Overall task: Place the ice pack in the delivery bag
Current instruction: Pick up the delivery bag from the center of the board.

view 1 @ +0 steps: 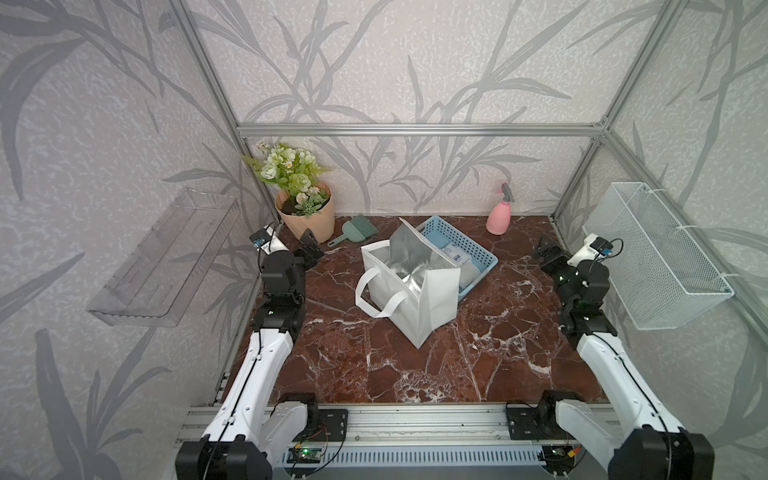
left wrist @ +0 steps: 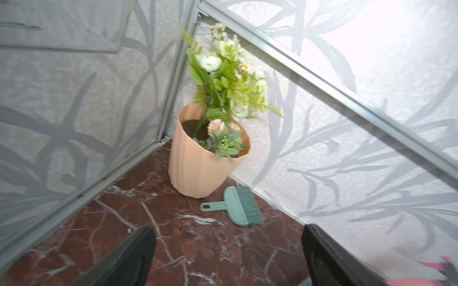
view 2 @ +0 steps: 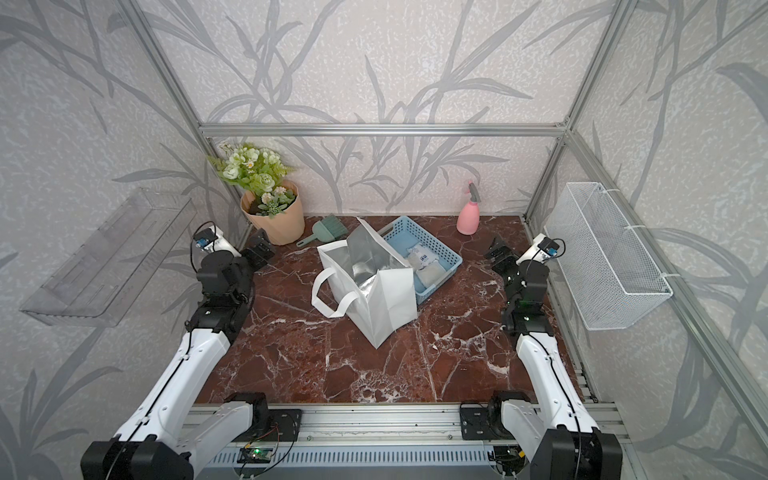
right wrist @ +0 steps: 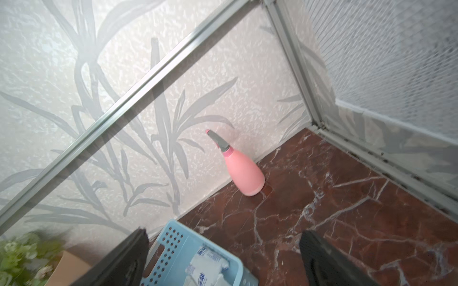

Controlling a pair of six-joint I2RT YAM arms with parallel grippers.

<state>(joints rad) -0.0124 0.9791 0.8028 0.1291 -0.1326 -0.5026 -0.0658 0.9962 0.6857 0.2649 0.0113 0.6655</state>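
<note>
Top view: delivery bag (view 1: 436, 299) blocks basket (view 1: 459, 236) with ice packs (view 1: 455, 255); both jaws spread, empty.

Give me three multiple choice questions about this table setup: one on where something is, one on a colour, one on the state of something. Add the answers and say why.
1. Where do the ice packs lie?
A. in the blue basket
B. in a red bucket
C. in a cardboard box

2. What colour is the spray bottle?
A. green
B. pink
C. black

3. How does the delivery bag stand?
A. folded flat
B. zipped shut
C. upright, top open

Answers:
1 A, the white packs show inside the basket's perforated walls.
2 B, its body is pink under a grey nozzle.
3 C, the silver lining shows through the open top.
</note>
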